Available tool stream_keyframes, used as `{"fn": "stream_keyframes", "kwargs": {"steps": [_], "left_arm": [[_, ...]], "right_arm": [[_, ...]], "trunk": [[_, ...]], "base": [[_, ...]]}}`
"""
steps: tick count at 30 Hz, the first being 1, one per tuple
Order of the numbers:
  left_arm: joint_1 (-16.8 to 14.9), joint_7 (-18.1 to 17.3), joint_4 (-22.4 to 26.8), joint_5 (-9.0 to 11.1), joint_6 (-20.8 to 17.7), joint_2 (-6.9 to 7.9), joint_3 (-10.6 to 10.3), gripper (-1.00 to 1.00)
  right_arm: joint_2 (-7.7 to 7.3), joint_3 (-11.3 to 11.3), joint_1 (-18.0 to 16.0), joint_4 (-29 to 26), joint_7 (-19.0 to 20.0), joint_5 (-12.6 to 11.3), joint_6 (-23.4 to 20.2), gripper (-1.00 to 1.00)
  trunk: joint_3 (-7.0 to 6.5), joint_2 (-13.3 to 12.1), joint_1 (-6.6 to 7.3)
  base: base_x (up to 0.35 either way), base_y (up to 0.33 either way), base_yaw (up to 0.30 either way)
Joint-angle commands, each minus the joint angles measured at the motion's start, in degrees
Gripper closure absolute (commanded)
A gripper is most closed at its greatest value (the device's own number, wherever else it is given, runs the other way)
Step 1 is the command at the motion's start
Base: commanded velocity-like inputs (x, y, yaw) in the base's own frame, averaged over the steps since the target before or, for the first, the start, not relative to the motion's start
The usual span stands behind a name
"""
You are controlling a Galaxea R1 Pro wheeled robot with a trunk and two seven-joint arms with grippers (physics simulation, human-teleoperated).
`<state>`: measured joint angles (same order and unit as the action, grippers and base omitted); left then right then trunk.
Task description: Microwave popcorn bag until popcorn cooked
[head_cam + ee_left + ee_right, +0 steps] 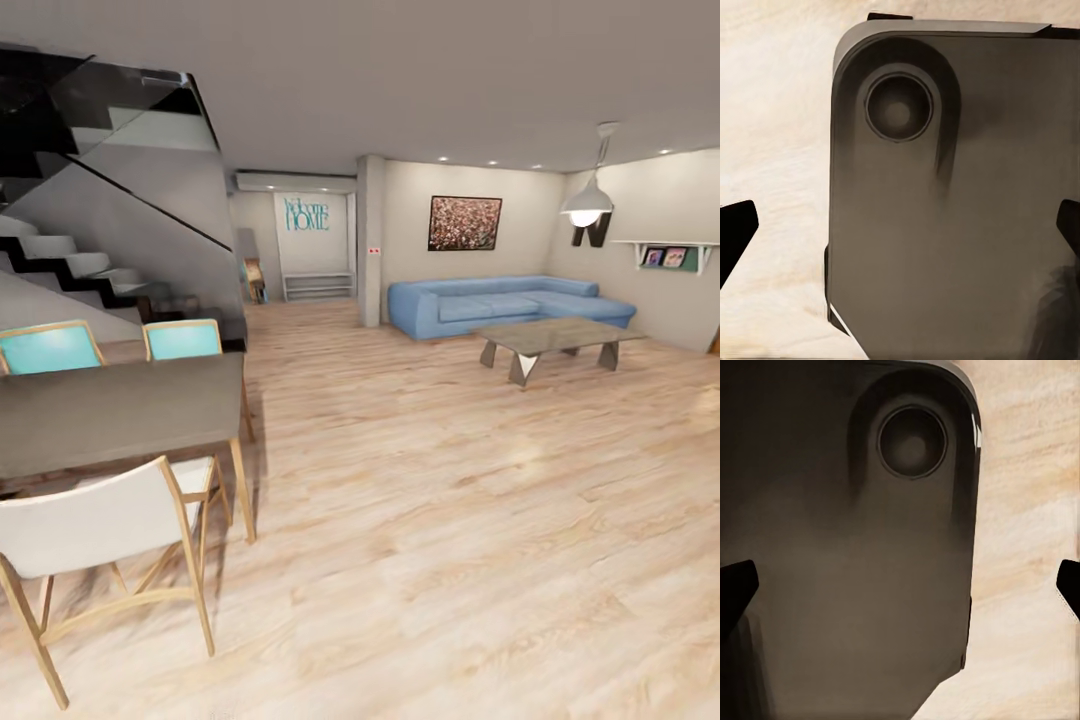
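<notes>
Facing a wood-floored lounge with blue sofa (505, 303) and dining table (120, 410); left gripper (900, 225) and right gripper (900, 585) fingers spread wide, empty.

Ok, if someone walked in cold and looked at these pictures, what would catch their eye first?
Probably the blue sofa against the far wall, with a low coffee table in front of it on the pale wood floor. Nearer, at the left, a dark dining table stands with turquoise chairs behind it and a white chair in front. A staircase climbs beyond.
</notes>
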<state>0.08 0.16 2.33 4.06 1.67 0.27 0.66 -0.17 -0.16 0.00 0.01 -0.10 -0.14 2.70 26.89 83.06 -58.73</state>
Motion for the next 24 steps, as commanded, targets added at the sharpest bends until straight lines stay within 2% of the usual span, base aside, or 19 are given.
{"fn": "stream_keyframes", "kwargs": {"steps": [1, 24], "left_arm": [[0.0, 0.0, 0.0, 0.4, 0.1, -0.01, 0.0, -1.00], [0.0, 0.0, 0.0, 0.4, 0.1, -0.01, 0.0, -1.00]], "right_arm": [[-0.01, 0.0, 0.0, 0.0, 0.0, 0.1, 0.4, -1.00], [-0.01, 0.3, 0.0, 0.1, 0.0, -0.1, 1.0, -1.00]], "trunk": [[0.04, 0.0, 0.00], [0.04, 0.0, 0.00]], "base": [[0.000, 0.000, 0.285], [0.000, 0.000, 0.285]]}}
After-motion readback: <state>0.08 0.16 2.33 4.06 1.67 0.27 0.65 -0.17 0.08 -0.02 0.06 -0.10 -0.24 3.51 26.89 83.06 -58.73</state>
